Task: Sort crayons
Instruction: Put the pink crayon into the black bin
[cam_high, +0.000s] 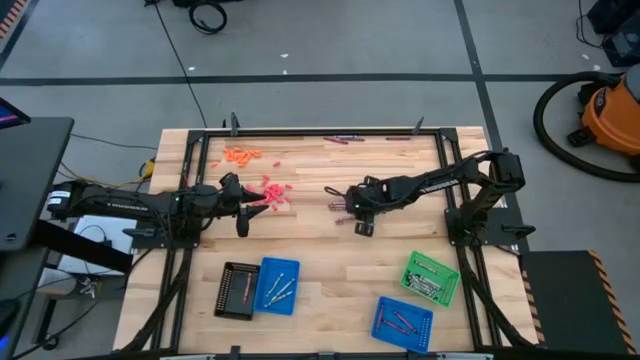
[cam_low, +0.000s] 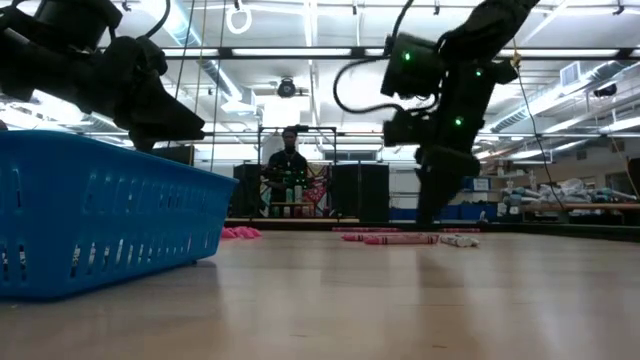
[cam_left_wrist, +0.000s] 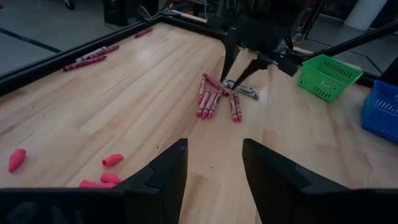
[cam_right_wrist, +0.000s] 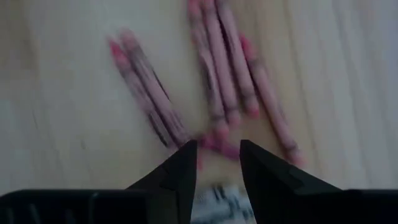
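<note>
Red-pink crayons (cam_left_wrist: 214, 99) fanned on the tabletop (cam_left_wrist: 130, 106) left of the green tray (cam_left_wrist: 328, 76), awaiting sorting. Right pincer (cam_right_wrist: 216, 155) poised just above them, parted, gripping nothing. Left pincer (cam_left_wrist: 212, 163) farther left, likewise parted, empty.

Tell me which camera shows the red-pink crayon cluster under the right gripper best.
Left wrist view: the red-pink crayons lie fanned and distinct below the right gripper. Right wrist view shows them close but blurred; high view, tiny; low view, edge-on.
</note>
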